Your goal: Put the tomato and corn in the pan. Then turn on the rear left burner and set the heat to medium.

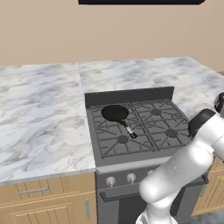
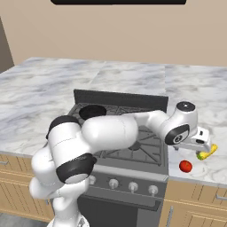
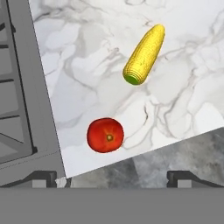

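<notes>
Seemingly empty, claw [image 3: 111, 176] gapes wide above tomato [image 3: 105, 135] and corn [image 3: 144, 54].

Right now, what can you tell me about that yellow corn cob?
The corn is a short cob with bumpy bright yellow kernels and a green cut end. It lies flat on the white marbled counter, to the right of the stove, its green end pointing toward the tomato, which sits apart from it. Nothing grips it; only the counter touches it.

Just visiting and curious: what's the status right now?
End effector open, empty, above counter. Tomato and corn apart on counter. Pan empty on rear left burner. Nothing blocking.
</notes>
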